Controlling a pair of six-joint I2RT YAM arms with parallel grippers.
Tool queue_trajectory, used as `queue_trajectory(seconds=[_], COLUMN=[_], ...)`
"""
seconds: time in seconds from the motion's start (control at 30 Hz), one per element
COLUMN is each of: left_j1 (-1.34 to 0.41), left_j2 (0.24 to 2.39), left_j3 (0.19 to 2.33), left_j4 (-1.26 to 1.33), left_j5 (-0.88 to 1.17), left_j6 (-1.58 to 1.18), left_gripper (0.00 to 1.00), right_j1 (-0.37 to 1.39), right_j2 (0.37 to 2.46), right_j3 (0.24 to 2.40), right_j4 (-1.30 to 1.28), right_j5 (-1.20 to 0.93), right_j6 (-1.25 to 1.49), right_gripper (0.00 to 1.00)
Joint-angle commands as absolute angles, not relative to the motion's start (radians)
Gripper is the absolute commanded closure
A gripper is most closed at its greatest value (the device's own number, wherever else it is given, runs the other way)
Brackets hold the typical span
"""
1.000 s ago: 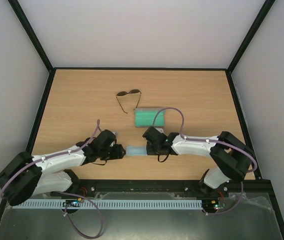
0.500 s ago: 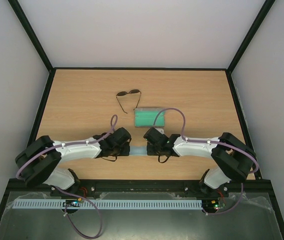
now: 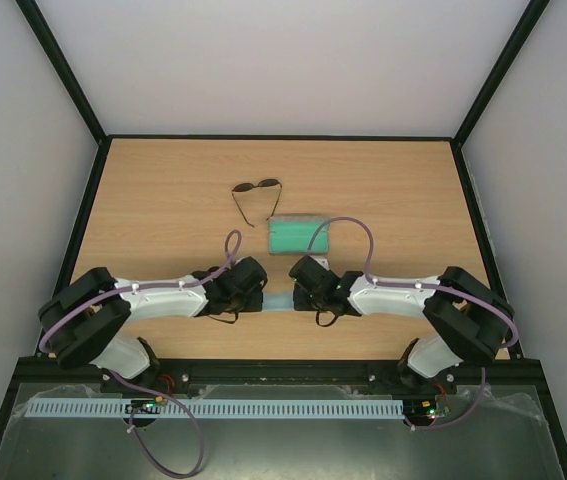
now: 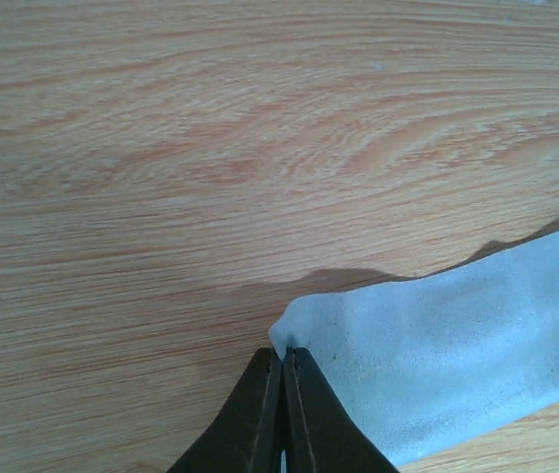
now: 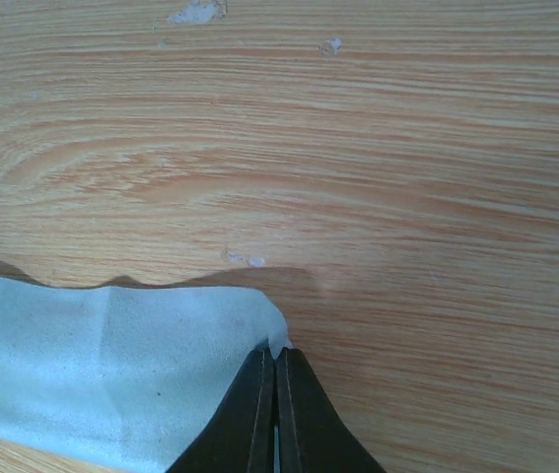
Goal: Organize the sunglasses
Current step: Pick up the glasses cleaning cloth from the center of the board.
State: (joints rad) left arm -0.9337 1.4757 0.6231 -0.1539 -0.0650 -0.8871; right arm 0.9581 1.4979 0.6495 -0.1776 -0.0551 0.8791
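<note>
The sunglasses (image 3: pixel 255 190) lie unfolded on the far middle of the table, dark lenses at the back, temple arms pointing toward me. A light blue cloth (image 3: pixel 278 302) lies near the front middle between both grippers. My left gripper (image 4: pixel 283 352) is shut on the cloth's (image 4: pixel 456 345) left corner. My right gripper (image 5: pixel 276 350) is shut on the cloth's (image 5: pixel 111 365) right corner. In the top view the left gripper (image 3: pixel 260 299) and right gripper (image 3: pixel 296 298) face each other, a short strip of cloth showing between them.
A green-lined open case (image 3: pixel 298 236) sits just behind the grippers, right of the sunglasses' arms. Black frame rails (image 3: pixel 83 230) border the wooden table (image 3: pixel 163 220) on both sides and at the back.
The left arm reached right to the cloth and its gripper closed on the cloth's left corner. The right gripper has kept its hold on the other corner.
</note>
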Motion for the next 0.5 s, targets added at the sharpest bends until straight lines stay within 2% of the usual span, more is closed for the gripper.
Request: queue_trajectory(seconds=[0.0,0.47], left_j1=[-0.943,-0.908], left_j2=[1.513,1.53], left_j3=[0.61,0.806], left_j4=[-0.224,-0.272], left_j5=[-0.058,-0.067], left_j6=[-0.901,-0.849], left_gripper=[0.98,0.98], right_j1=[0.963,0.917], right_j2=[1.5,1.422], right_j3=[0.62,0.71], right_j4=[-0.192,-0.292], right_j5=[-0.05,0.03], right_j6=[0.876,0.832], right_gripper=[0.99,0.99])
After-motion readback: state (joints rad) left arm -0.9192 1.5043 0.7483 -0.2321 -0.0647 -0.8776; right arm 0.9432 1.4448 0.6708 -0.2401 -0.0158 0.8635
